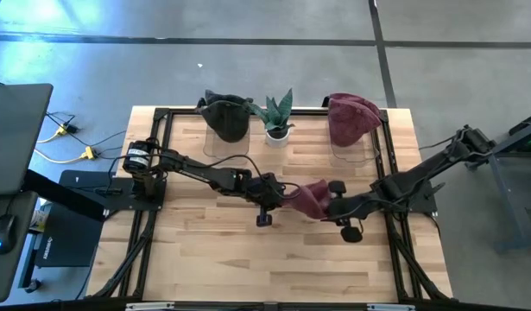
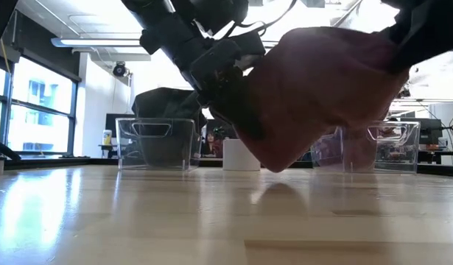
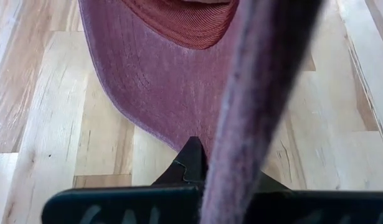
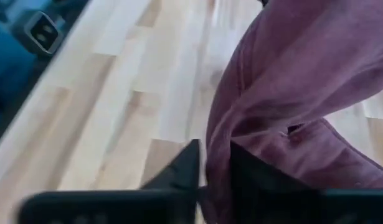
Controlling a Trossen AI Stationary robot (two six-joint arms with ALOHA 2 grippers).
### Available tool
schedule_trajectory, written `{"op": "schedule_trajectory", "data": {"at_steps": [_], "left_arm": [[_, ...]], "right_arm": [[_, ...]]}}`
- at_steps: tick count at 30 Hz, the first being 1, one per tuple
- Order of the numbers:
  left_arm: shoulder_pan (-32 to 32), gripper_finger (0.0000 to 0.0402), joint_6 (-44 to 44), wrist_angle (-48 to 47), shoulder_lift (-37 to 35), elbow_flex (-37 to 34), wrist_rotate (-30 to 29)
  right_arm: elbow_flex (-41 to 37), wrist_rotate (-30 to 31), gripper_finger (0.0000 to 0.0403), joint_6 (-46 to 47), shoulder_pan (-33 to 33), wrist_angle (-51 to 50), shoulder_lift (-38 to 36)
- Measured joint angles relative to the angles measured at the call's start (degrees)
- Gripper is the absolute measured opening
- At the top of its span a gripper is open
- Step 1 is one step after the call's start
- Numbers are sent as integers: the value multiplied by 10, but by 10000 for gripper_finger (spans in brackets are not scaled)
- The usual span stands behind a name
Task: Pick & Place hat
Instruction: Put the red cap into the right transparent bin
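Maroon hat (image 1: 310, 199) pinched by left end effector (image 1: 285, 195) and right end effector (image 1: 327, 206). Clear of tabletop (image 2: 138, 221) in low view only.

Hat (image 1: 310, 199) mid-table btwn left claw (image 1: 285, 195) & right claw (image 1: 324, 206); plant (image 1: 277, 117) behind.

Front of table (image 1: 248, 268) open, bins (image 1: 224, 142) + plant (image 1: 278, 117) block back edge

Maroon cap (image 1: 311, 199) mid-surface, rust-red lining inside; another maroon cap (image 1: 350, 117) and a black cap (image 1: 225, 114) in clear bins; green plant (image 1: 277, 110), white pot; pale wood surface (image 1: 205, 250), black end effectors.
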Motion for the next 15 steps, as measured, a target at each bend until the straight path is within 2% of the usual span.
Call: {"op": "schedule_trajectory", "data": {"at_steps": [3, 5, 8, 10, 12, 15], "left_arm": [[0, 1, 13, 3, 0, 0, 2], [0, 7, 27, 8, 0, 0, 23], [1, 26, 46, 25, 0, 0, 94], [1, 43, 54, 28, 0, 0, 131], [1, 60, 54, 25, 0, 0, 138], [1, 80, 52, 10, 0, 0, 131]], "right_arm": [[0, -21, 19, 0, 0, 1, -16], [4, -35, 19, 4, 1, -2, -27], [29, -49, 40, 28, 2, -14, -40], [54, -59, 34, 28, 2, -47, -41], [81, -59, 17, 23, 2, -93, -40], [121, -56, 18, 21, 2, -144, -40]]}}
